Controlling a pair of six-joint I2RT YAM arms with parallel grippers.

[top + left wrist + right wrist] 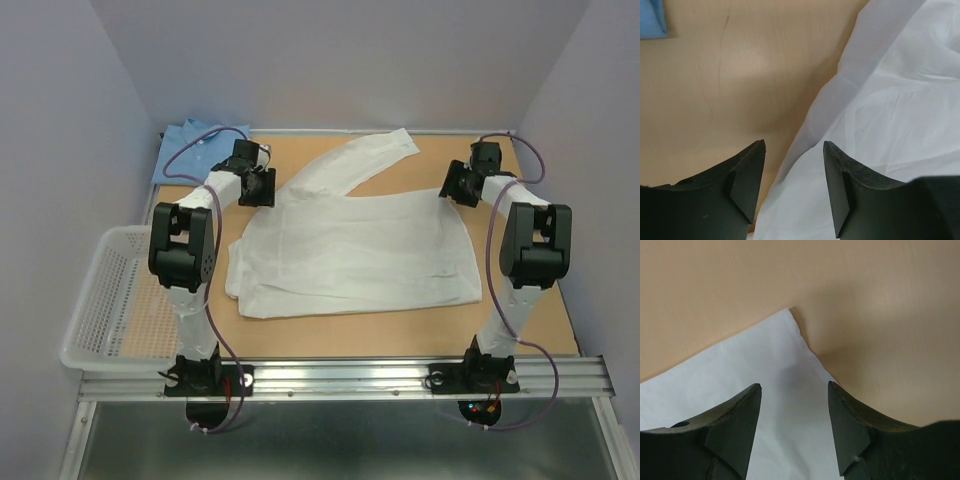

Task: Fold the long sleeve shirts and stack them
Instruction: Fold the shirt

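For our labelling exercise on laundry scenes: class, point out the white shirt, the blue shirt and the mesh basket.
white shirt (pixel 360 255): top view, middle of its spread body.
blue shirt (pixel 195 160): top view, middle of its visible cloth.
mesh basket (pixel 118 300): top view, its bare mesh floor.

1 overhead view, 2 wrist close-ups

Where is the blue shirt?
In the top view, the blue shirt lies at the far left corner of the table, beyond the left hand and left of the white shirt.
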